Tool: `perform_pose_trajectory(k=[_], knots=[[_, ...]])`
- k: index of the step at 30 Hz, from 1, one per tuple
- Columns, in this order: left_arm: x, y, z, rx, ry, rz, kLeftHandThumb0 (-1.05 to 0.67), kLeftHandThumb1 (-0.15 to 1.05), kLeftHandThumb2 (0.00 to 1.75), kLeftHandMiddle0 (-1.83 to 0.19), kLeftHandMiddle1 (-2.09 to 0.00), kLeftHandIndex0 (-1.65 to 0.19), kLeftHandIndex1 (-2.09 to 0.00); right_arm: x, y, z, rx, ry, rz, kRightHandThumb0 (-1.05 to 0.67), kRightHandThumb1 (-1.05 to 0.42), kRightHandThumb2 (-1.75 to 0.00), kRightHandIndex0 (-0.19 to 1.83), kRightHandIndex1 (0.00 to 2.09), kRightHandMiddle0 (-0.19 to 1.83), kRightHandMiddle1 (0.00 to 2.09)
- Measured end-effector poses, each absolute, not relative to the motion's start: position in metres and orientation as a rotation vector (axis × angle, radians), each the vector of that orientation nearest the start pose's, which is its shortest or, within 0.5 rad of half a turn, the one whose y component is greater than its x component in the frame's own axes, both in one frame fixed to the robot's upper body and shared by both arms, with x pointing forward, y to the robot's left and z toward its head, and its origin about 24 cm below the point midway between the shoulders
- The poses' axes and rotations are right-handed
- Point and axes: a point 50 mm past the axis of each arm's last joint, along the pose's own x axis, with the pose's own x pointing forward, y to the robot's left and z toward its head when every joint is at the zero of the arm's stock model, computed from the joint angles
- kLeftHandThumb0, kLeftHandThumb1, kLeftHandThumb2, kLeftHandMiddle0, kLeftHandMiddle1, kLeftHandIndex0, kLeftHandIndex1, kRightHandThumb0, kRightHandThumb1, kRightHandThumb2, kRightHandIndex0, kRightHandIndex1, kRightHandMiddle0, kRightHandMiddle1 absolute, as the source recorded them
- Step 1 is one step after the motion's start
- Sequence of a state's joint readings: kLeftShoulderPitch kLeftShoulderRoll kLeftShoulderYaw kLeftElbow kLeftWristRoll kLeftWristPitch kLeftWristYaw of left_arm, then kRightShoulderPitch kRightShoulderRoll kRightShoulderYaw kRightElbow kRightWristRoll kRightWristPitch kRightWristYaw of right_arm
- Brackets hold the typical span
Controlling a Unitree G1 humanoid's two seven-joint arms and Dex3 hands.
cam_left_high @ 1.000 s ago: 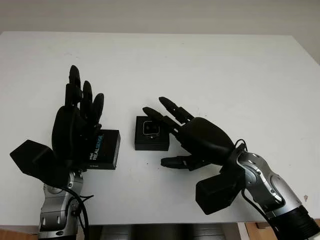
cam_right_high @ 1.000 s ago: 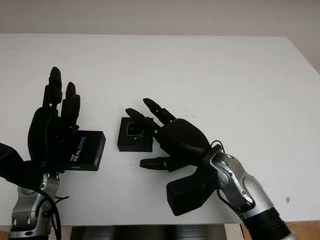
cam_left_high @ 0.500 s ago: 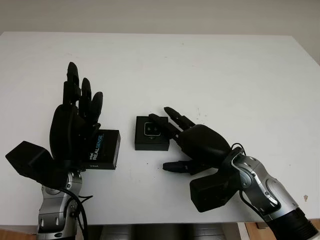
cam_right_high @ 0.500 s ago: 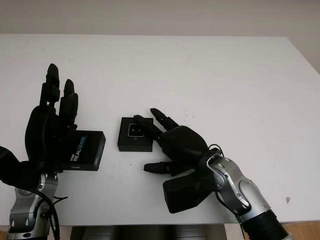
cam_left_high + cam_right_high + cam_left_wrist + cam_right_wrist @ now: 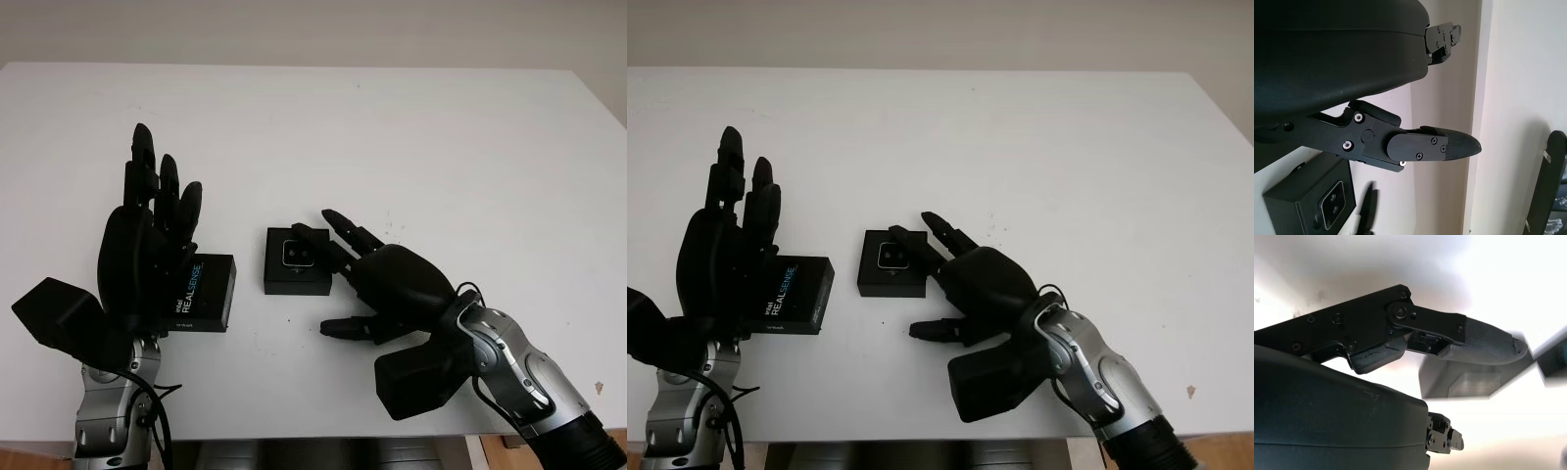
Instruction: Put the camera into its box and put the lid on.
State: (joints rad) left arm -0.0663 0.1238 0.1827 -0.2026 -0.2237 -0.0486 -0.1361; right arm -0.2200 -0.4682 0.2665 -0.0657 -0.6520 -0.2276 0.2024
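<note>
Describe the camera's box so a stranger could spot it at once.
On the white table, look between the two black hands. The box is the small open black square there, with the camera inside; the lid beside it bears RealSense lettering.

The white table (image 5: 411,137) spans nearly the whole head view, its far edge running straight across the top and its near edge along the bottom. A few tiny dark specks mark its surface near the middle, and one small brownish spot (image 5: 1190,392) sits close to the near right corner. Beyond the far edge stands a plain pale wall (image 5: 313,29).
</note>
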Motion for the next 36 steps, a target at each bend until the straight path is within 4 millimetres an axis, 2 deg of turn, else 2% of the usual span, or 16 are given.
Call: perform_pose_trajectory(k=[5,10,15,18,21,25,30,32,36], knots=[[0.254,0.204,0.120,-0.044,-0.372,-0.014,-0.62,1.05,0.34,0.14,-0.06,0.17,-0.06,0.277,-0.145,0.129,-0.817,-0.416,0.368,-0.85,-1.05,-0.68,-0.19,0.00,-0.17,0.01],[0.253,0.226,0.135,0.061,-0.409,-0.045,-0.57,1.05,0.30,0.07,-0.08,0.12,-0.08,0.287,-0.174,0.161,-0.466,-0.422,0.219,-0.89,-1.05,-0.69,-0.14,0.04,-0.13,0.05],[0.261,0.250,0.162,0.192,-0.450,-0.044,-0.53,1.05,0.21,-0.46,-0.21,-0.30,-0.26,0.295,-0.191,0.183,-0.206,-0.417,0.193,-0.84,-1.05,-0.68,-0.19,0.01,-0.17,0.03],[0.267,0.273,0.175,0.282,-0.410,-0.075,-0.51,1.05,0.13,-0.55,-0.24,-0.42,-0.33,0.295,-0.197,0.187,-0.170,-0.418,0.177,-0.84,-1.05,-0.70,-0.19,0.02,-0.17,0.03],[0.270,0.290,0.182,0.375,-0.334,-0.125,-0.59,0.96,0.06,-0.54,-0.14,-0.40,-0.27,0.294,-0.198,0.188,-0.163,-0.423,0.177,-0.82,-1.05,-0.71,-0.19,0.00,-0.19,0.02],[0.268,0.309,0.190,0.519,-0.215,-0.222,-0.60,0.83,0.03,-0.45,-0.06,-0.35,-0.18,0.292,-0.198,0.187,-0.153,-0.417,0.173,-0.83,-1.05,-0.72,-0.19,0.00,-0.18,0.01],[0.265,0.321,0.195,0.786,-0.143,-0.317,-0.72,0.82,0.05,-0.26,-0.01,-0.22,-0.07,0.292,-0.200,0.187,-0.119,-0.419,0.157,-0.86,-1.05,-0.73,-0.18,0.02,-0.15,0.03],[0.265,0.323,0.190,0.834,-0.084,-0.382,-0.71,0.81,0.05,-0.12,-0.01,-0.15,-0.04,0.292,-0.203,0.187,-0.104,-0.417,0.146,-0.87,-1.05,-0.72,-0.17,0.02,-0.14,0.04],[0.266,0.321,0.180,0.885,-0.012,-0.511,-0.72,0.80,0.05,-0.03,-0.02,-0.05,-0.01,0.292,-0.206,0.187,-0.096,-0.410,0.123,-0.86,-1.05,-0.73,-0.17,0.03,-0.14,0.04]])
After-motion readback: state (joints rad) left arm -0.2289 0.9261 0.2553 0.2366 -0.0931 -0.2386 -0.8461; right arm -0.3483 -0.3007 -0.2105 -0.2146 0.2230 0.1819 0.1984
